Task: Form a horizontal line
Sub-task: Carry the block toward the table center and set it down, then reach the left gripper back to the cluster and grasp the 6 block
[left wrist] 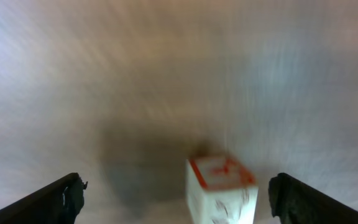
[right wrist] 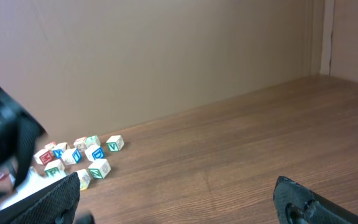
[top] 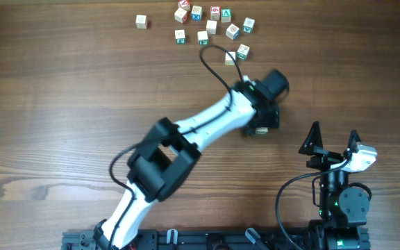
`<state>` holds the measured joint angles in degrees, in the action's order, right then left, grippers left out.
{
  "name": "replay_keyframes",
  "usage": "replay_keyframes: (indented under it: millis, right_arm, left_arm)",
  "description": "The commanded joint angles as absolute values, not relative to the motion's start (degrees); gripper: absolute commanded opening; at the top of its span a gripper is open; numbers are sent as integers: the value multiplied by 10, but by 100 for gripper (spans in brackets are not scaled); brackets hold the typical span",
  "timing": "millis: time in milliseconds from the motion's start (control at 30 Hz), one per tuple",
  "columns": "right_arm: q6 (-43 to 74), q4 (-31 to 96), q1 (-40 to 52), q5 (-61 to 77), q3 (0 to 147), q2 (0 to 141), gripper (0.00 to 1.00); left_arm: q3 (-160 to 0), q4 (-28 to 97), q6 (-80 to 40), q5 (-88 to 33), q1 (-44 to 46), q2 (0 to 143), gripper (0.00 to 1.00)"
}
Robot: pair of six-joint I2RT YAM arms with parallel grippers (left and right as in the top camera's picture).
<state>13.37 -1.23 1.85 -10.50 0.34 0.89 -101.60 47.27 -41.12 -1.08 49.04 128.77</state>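
A: Line?
B: Not made yet. Cubes [top: 211, 26] loose, far edge of bench [top: 61, 104].
A: L hand [left wrist: 176, 186]?
B: Wide open, red-marked cube [left wrist: 221, 190] btwn fingers, gaps both sides.
A: R hand [top: 335, 130]?
B: Open, empty, well apart.

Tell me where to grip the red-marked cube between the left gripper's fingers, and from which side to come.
Pinch the red-marked cube on its two opposite upright side faces, coming straight down from above. It appears to sit flat with the red face up, and the left gripper is open astride it. In the blurred wrist view it lies off-centre, so centring first would probably help.
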Motion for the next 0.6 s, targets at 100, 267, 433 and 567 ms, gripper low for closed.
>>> replay_keyframes:
  millis: [100, 267, 433, 567]
  right_arm:
    - [137, -13, 21, -99, 3, 6, 100]
    - [137, -13, 21, -99, 3, 6, 100]
    - [137, -13, 21, -99, 3, 6, 100]
    - [137, -13, 21, -99, 3, 6, 100]
  left_arm:
    - [-1102, 381, -281, 90, 366, 1216, 100]
    - [-1102, 159, -196, 91, 273, 1236, 100]
    - [-1106, 58, -197, 88, 209, 1306, 99]
    - [-1128, 70, -161, 80, 199, 1370, 100]
